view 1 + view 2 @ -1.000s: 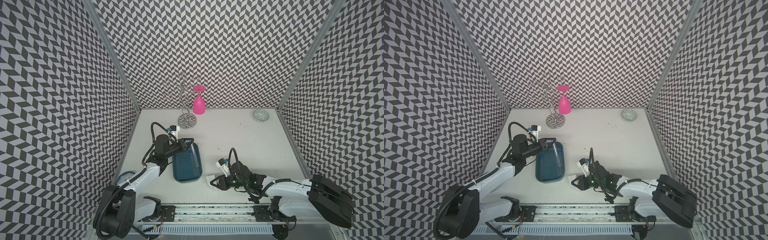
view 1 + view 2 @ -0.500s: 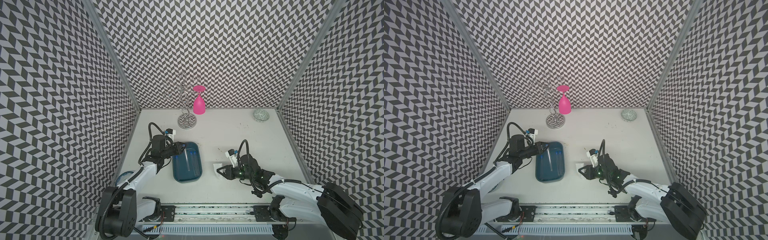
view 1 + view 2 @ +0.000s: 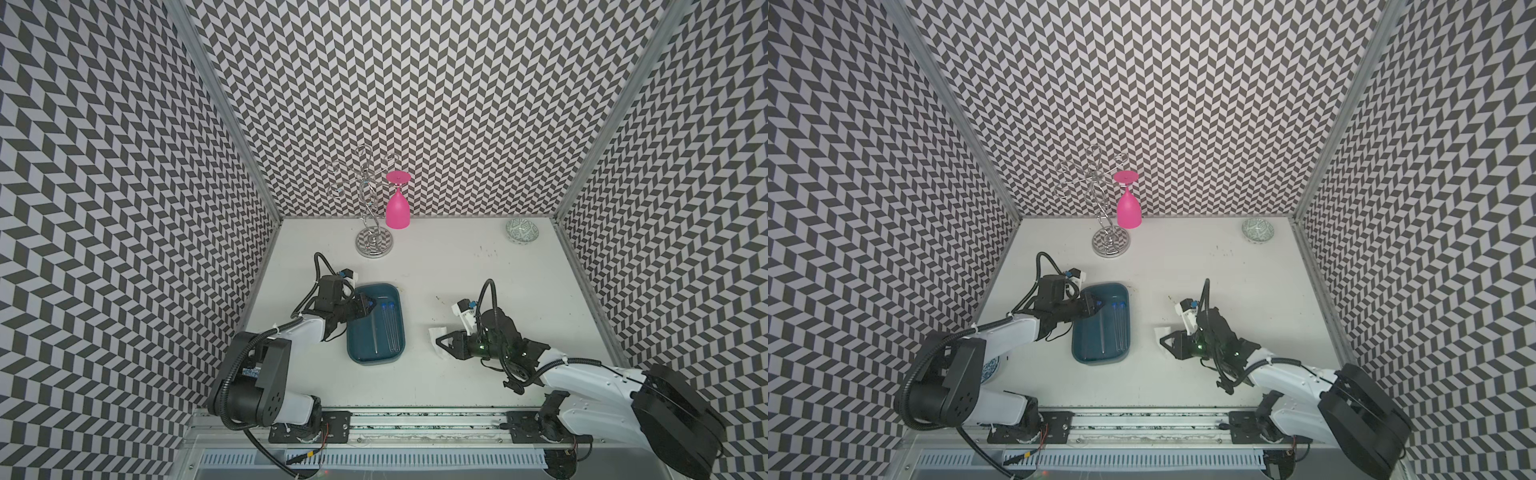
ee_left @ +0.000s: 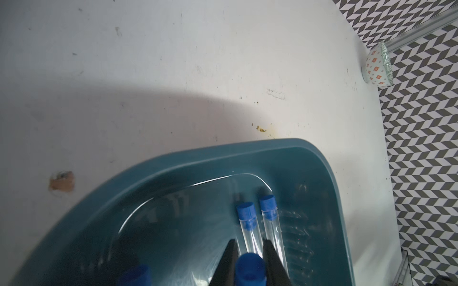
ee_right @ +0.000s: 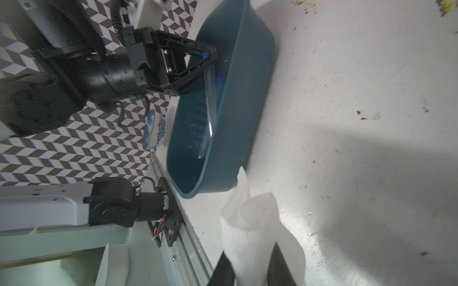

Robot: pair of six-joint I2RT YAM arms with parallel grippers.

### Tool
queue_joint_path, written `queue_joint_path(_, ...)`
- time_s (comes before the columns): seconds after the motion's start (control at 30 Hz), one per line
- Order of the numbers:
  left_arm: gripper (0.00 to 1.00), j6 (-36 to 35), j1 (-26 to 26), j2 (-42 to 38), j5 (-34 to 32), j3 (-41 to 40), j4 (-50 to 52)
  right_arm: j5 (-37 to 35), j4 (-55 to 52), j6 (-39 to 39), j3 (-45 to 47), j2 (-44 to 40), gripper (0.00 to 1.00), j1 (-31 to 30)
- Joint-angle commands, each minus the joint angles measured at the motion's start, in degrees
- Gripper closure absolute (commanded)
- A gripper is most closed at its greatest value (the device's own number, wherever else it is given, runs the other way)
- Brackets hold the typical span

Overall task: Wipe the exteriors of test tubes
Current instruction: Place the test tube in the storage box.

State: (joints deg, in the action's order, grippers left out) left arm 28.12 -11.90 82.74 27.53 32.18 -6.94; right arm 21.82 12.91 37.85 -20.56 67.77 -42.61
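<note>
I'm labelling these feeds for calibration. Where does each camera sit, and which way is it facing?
Top views: overhead by the base rail, looking down on the table; both arms show, left gripper and right gripper.
Left wrist: on the left arm, looking past its fingers into the teal plastic tray; they clamp a clear blue-capped test tube.
Right wrist: on the right arm, facing the tray; fingers pinch a crumpled white tissue.
Shared: both wrist views show tray and held tube.

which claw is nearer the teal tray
Left. The left claw is over the teal tray's far end, shut on a test tube; the right claw, holding a white tissue, is off to its side.
</note>
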Motion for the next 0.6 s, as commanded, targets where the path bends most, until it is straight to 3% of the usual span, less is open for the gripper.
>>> queue_joint_path(0.0,0.78,0.6,-1.1,2.2,-2.3,0.8,-1.3,-5.5,-0.5,-1.9,-2.1,4.0,0.81,0.2)
queue_joint_path(0.17,0.73,2.0,-3.2,3.1,-2.9,2.2,-2.4,-6.3,-0.1,-2.3,-6.7,10.7,0.77,0.3)
queue_joint_path(0.3,0.65,3.5,-3.7,0.7,-3.6,3.7,-1.4,-8.7,-2.2,-2.9,-10.6,12.4,0.61,0.3)
queue_joint_path(0.57,0.48,2.7,-3.6,-13.6,-8.1,5.8,2.2,-15.6,-13.9,-8.0,-18.3,9.2,0.46,0.3)
